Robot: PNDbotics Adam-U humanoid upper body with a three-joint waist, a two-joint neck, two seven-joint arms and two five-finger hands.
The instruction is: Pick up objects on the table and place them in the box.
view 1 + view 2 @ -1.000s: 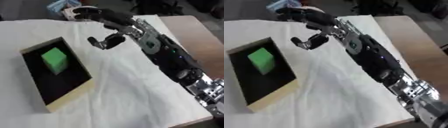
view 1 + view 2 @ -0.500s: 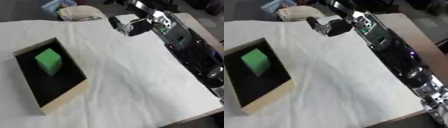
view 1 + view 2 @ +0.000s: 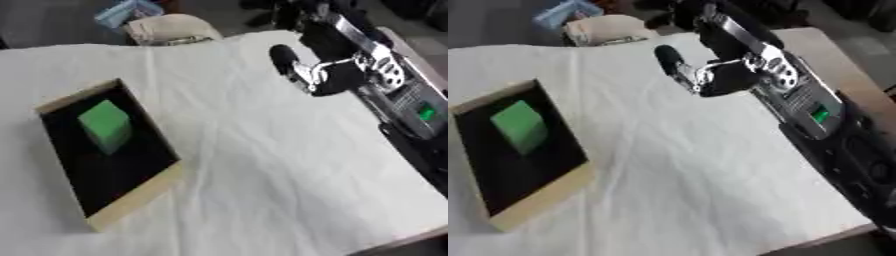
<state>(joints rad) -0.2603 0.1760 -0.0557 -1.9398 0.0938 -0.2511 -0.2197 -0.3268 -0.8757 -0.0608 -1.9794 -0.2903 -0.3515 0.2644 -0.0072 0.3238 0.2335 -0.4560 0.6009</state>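
Note:
A shallow box (image 3: pixel 131 202) with a pale wooden rim and a black inside lies on the left of the white cloth. A green cube (image 3: pixel 105 125) rests inside it, towards the far end. My right hand (image 3: pixel 728 77) hangs over the far right part of the cloth, well away from the box. Its thumb (image 3: pixel 671 57) points left and its fingers (image 3: pixel 702 15) stretch towards the far edge, with nothing held. I see no loose object on the cloth. My left hand shows in neither view.
A white wrinkled cloth (image 3: pixel 262 165) covers the table, with bare wood (image 3: pixel 846 60) showing at the right edge. Beyond the far edge sit a beige rounded thing (image 3: pixel 171 27) and a blue thing (image 3: pixel 127 10). My right forearm (image 3: pixel 833 135) runs along the right side.
My right hand has moved to the right, away from the box, and its arm now lies further right. The green cube stays in the box. The view has tilted a little.

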